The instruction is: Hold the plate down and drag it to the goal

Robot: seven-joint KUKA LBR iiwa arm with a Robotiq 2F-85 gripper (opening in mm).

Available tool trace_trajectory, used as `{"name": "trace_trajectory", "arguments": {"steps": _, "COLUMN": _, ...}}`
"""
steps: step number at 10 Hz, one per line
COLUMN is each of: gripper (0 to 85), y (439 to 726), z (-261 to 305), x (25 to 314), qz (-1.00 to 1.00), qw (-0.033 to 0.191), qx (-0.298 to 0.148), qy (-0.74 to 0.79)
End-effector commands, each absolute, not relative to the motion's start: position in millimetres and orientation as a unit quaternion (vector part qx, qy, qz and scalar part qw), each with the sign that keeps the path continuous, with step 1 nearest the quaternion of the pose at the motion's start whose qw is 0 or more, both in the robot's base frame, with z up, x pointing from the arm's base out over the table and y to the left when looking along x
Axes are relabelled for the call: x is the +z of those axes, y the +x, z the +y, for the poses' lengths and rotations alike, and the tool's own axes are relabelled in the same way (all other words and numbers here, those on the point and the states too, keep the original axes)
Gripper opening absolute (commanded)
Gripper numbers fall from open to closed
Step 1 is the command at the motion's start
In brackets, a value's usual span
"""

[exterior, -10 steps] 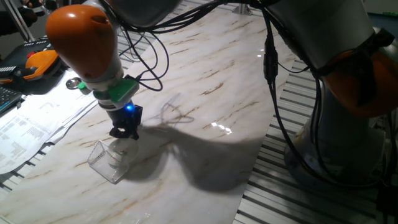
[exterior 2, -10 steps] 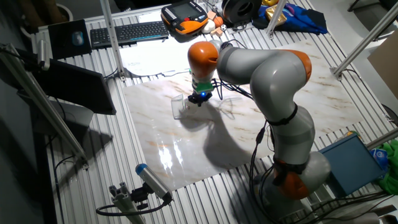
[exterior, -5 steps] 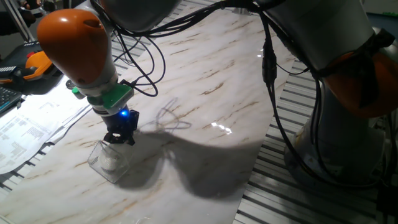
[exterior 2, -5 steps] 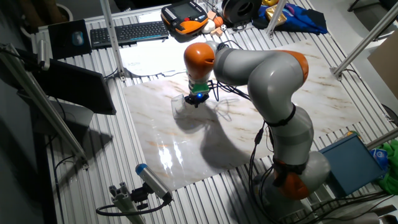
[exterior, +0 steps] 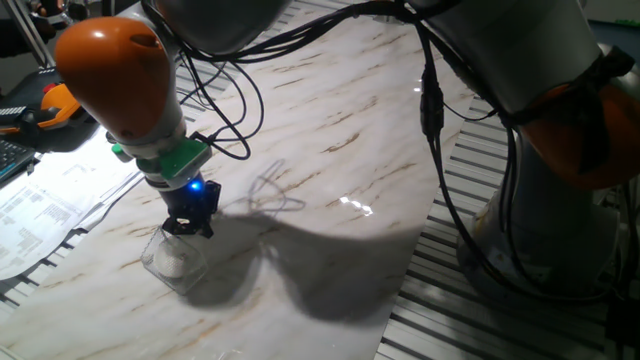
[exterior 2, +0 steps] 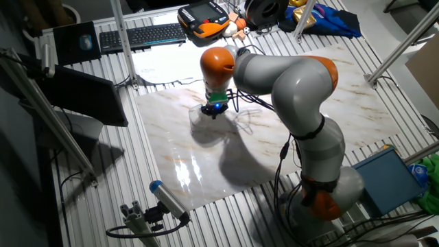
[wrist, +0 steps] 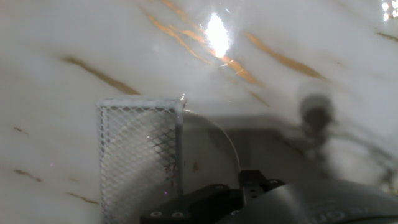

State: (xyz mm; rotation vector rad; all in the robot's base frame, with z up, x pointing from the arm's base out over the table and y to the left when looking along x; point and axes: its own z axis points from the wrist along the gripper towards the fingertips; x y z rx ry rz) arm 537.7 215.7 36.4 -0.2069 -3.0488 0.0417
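My gripper (exterior: 190, 222) is shut, with its black fingertips pressed down on the plate (exterior: 172, 261). The plate is a small white disc that lies inside the goal (exterior: 160, 268), a see-through box with pale edges on the marble board. The other fixed view shows the gripper (exterior 2: 211, 113) at the right side of the goal (exterior 2: 197, 118). In the hand view the goal's meshed wall (wrist: 140, 162) stands at the left, and the plate's curved rim and pale face (wrist: 208, 152) lie next to it. My gripper (wrist: 252, 186) hides the plate's lower part.
Loose black cables (exterior: 235, 95) hang over the marble board (exterior: 340, 120) behind the gripper. Papers (exterior: 45, 205) and an orange pendant (exterior: 60, 100) lie off its left edge. A keyboard (exterior 2: 137, 36) and a dark monitor (exterior 2: 89, 96) stand beyond the board. Slatted metal table (exterior: 470, 200) lies to the right.
The gripper has slid left across the board towards the goal, dragging the white plate with it. The plate was beside the goal a second ago and now lies inside it.
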Motion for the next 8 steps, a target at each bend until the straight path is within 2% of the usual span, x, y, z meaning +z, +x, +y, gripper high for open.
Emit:
{"name": "trace_trajectory", "arguments": {"steps": 1, "gripper": 0.0, "y": 537.8, "z": 215.5, "x": 37.7, "qz": -0.997, "qw": 0.043, "qx": 0.014, "qy": -0.067}}
{"name": "trace_trajectory", "arguments": {"steps": 2, "gripper": 0.0, "y": 537.5, "z": 214.7, "x": 41.2, "qz": -0.997, "qw": 0.043, "qx": 0.015, "qy": -0.063}}
{"name": "trace_trajectory", "arguments": {"steps": 6, "gripper": 0.0, "y": 528.7, "z": 195.1, "x": 90.8, "qz": -0.999, "qw": 0.045, "qx": 0.018, "qy": -0.012}}
{"name": "trace_trajectory", "arguments": {"steps": 8, "gripper": 0.0, "y": 518.5, "z": 176.6, "x": 119.2, "qz": -0.999, "qw": 0.034, "qx": 0.011, "qy": 0.016}}
